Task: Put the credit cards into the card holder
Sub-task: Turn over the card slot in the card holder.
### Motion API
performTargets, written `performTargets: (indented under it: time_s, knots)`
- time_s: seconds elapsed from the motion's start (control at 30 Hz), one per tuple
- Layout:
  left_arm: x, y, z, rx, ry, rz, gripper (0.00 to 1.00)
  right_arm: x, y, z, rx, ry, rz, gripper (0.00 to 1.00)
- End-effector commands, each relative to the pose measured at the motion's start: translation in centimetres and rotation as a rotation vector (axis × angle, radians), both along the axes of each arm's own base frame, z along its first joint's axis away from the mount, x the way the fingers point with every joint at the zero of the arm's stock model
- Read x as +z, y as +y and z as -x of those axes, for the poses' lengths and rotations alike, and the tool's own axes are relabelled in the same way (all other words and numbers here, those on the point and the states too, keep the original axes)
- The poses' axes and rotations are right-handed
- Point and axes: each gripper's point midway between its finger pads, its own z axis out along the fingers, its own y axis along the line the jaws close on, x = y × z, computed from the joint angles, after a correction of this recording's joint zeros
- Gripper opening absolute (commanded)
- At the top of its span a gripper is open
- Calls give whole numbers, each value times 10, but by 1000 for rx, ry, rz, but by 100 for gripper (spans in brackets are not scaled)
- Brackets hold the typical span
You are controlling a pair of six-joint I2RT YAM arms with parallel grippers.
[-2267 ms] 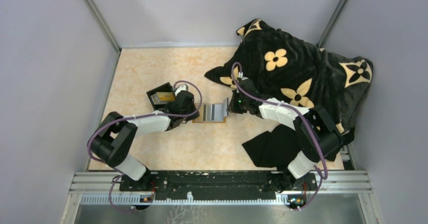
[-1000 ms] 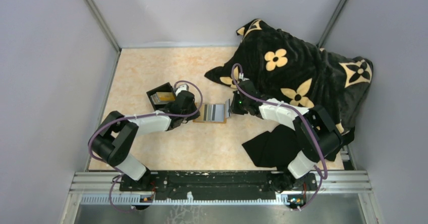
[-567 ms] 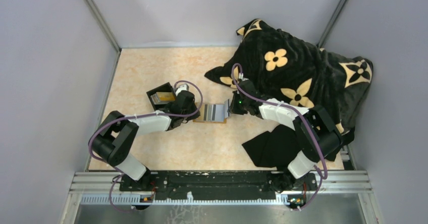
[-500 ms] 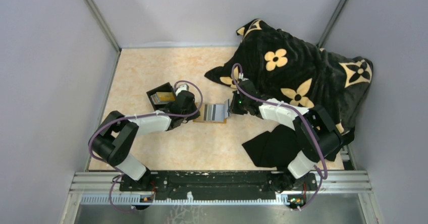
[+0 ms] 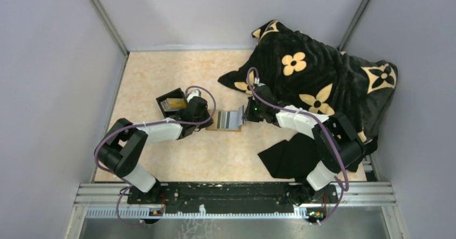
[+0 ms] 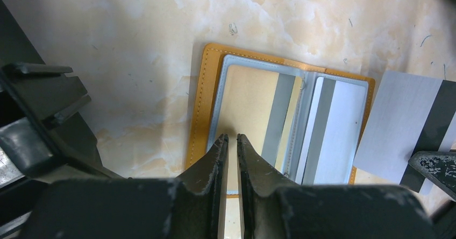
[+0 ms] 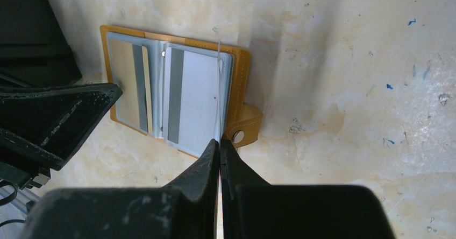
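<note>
The card holder point(image 6: 200, 115) lies open on the table, orange-tan with clear pockets. A golden-tan credit card point(image 6: 247, 104) sits in its left pocket and a silver one point(image 6: 339, 126) in its right pocket. My left gripper point(image 6: 230, 138) bears down on the golden card's pocket, its jaws a narrow gap apart with nothing between them. My right gripper point(image 7: 220, 140) is shut on another silver credit card point(image 6: 403, 120), held on edge over the holder's right side point(image 7: 239, 88), beside the snap tab point(image 7: 244, 126). From above, both grippers flank the holder point(image 5: 221, 129).
A black open box point(image 5: 172, 103) holding more cards stands just left of the left gripper point(image 5: 207, 119). A black blanket with tan flowers point(image 5: 322, 77) fills the back right. A dark cloth point(image 5: 285, 155) lies under the right arm.
</note>
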Motion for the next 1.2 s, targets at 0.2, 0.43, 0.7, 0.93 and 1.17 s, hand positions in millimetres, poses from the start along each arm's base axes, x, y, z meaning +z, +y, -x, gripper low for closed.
performTargets:
  time_s: [0.2, 0.43, 0.7, 0.93, 1.17]
  knots:
    - [-45, 22, 35, -11, 156, -119, 18, 2, 4, -5, -8, -19, -36, 0]
    - [-45, 21, 36, -12, 157, -118, 18, 1, 4, -5, -10, -17, -40, 0]
    - [-47, 21, 37, -15, 163, -120, 18, -5, 7, -3, -13, 1, -61, 0]
    - [-50, 24, 40, -13, 169, -131, 18, -11, 8, 1, -31, 17, -91, 0]
    - [-54, 25, 43, -16, 180, -137, 18, -6, 6, -2, -53, 18, -145, 0]
